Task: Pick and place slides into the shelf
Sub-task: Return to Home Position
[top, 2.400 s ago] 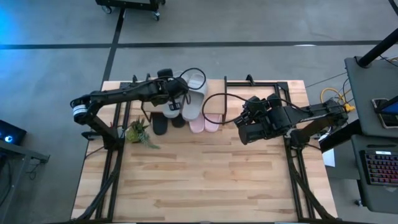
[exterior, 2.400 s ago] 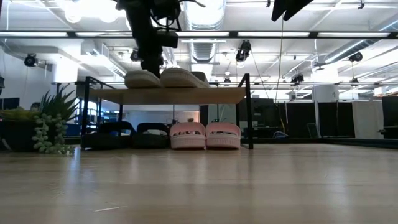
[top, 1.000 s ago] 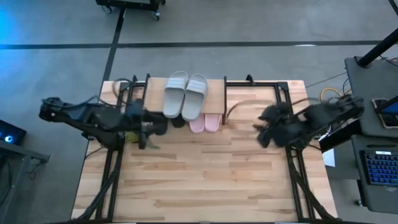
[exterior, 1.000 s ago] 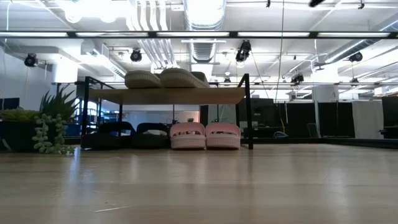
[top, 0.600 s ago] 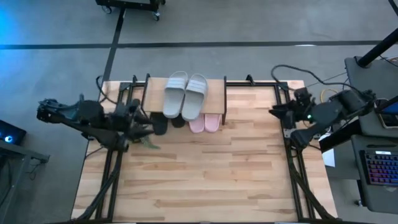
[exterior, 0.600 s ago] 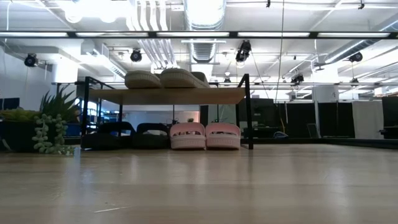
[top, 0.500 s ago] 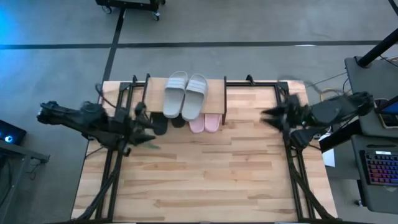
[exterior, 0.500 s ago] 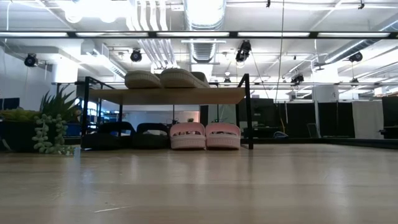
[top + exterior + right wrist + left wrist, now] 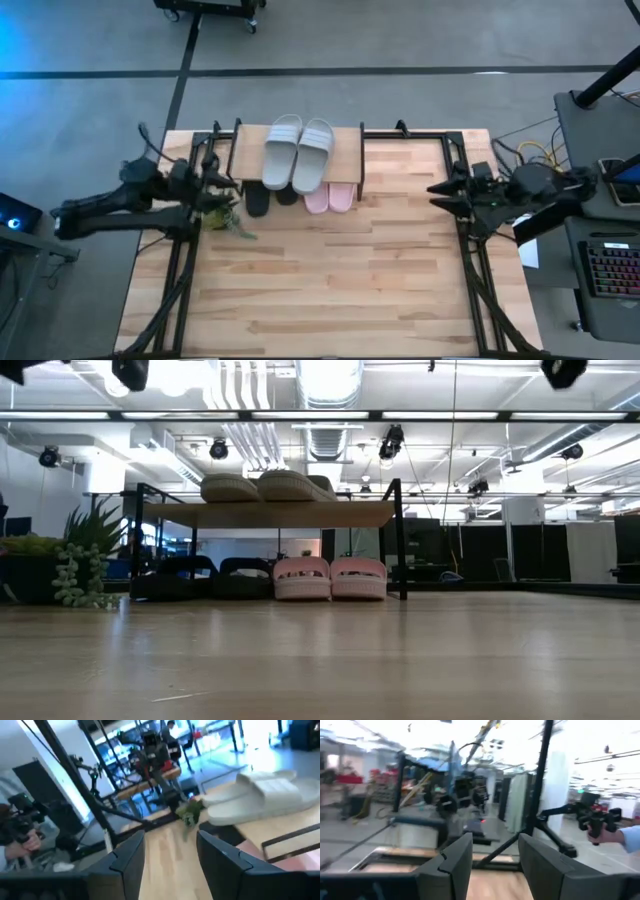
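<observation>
Both arms have pulled back from the shelf (image 9: 346,156) over the last couple of seconds. The left claw (image 9: 222,183) now sits by the left edge of the table (image 9: 330,290) near the plant (image 9: 222,213), and the right claw (image 9: 434,189) by the right edge, each with fingers parted and empty. The grey pair (image 9: 283,152) lies on top, with the pink pair (image 9: 302,577) and black pair (image 9: 245,573) beneath, so the job looks finished. From above, the lower pairs show only their ends; the shelf hides the rest.
</observation>
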